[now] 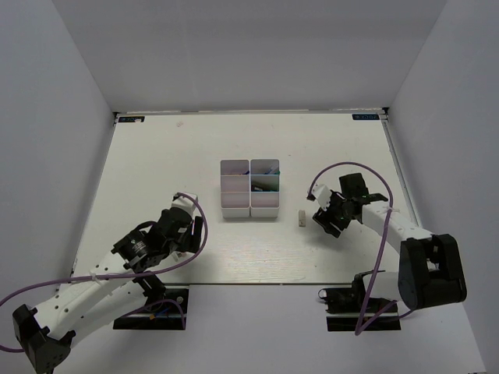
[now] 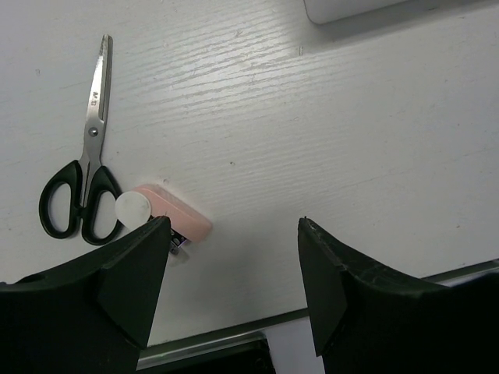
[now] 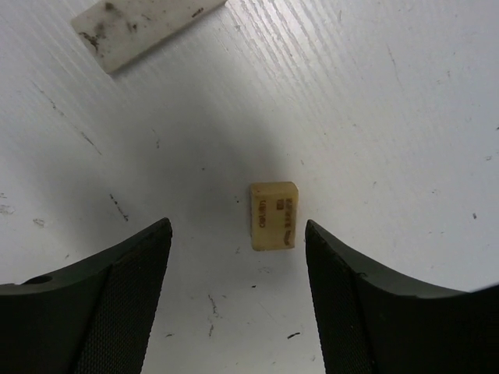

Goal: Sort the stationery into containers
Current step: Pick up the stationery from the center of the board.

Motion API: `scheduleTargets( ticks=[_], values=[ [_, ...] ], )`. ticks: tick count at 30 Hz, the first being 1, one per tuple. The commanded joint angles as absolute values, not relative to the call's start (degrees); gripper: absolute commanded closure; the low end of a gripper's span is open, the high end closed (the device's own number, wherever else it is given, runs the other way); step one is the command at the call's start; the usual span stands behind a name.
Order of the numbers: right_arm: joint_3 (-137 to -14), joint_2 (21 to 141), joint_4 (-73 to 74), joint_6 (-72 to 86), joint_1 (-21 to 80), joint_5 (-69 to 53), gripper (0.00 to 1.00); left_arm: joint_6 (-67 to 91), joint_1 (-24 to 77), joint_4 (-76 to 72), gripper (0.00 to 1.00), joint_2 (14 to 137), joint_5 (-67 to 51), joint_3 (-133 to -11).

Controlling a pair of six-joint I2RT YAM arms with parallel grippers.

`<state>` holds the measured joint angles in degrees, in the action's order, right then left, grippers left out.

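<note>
The white bins (image 1: pixel 249 188) stand mid-table, with pens in some of them. My right gripper (image 1: pixel 326 224) is open just right of a small grey-white stick (image 1: pixel 301 219). In the right wrist view the gripper (image 3: pixel 238 234) is low over the table, and a tiny tan block (image 3: pixel 274 215) lies just ahead of the gap, nearer the right finger (image 3: pixel 351 296). The smudged stick (image 3: pixel 140 27) lies at the upper left. My left gripper (image 1: pixel 189 234) is open and empty. A pink piece (image 2: pixel 178 215) with a white round cap (image 2: pixel 132 209) lies beside its left fingertip (image 2: pixel 140 265).
Black-handled scissors (image 2: pixel 86 179) lie left of the pink piece, blades pointing away. A bin corner (image 2: pixel 351 8) shows at the top of the left wrist view. The table's near edge (image 2: pixel 234 331) runs under the left gripper. White walls enclose the table.
</note>
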<state>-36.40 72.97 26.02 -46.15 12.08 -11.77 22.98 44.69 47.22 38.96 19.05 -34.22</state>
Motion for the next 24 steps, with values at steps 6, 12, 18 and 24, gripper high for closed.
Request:
scheduleTargets(
  ticks=[6, 12, 18, 24],
  values=[
    [-38.41, 81.02, 24.08, -45.97, 11.43, -10.02, 0.36, 23.12, 44.38, 48.07, 0.24, 38.14, 18.99, -33.93],
    [-41.92, 84.99, 30.65, -47.1, 11.16, -12.65, 0.66, 22.85, 44.38, 48.86, 0.24, 36.66, 19.07, -34.1],
    [-40.87, 83.24, 32.87, -48.16, 11.25, -12.66, 0.72, 22.5, 44.39, 50.44, 0.24, 34.54, 19.25, -33.93],
    [-43.05, 81.3, 35.15, -48.43, 11.51, -14.06, 0.9, 22.5, 44.3, 50.97, 0.24, 33.31, 18.72, -33.05]
  ],
)
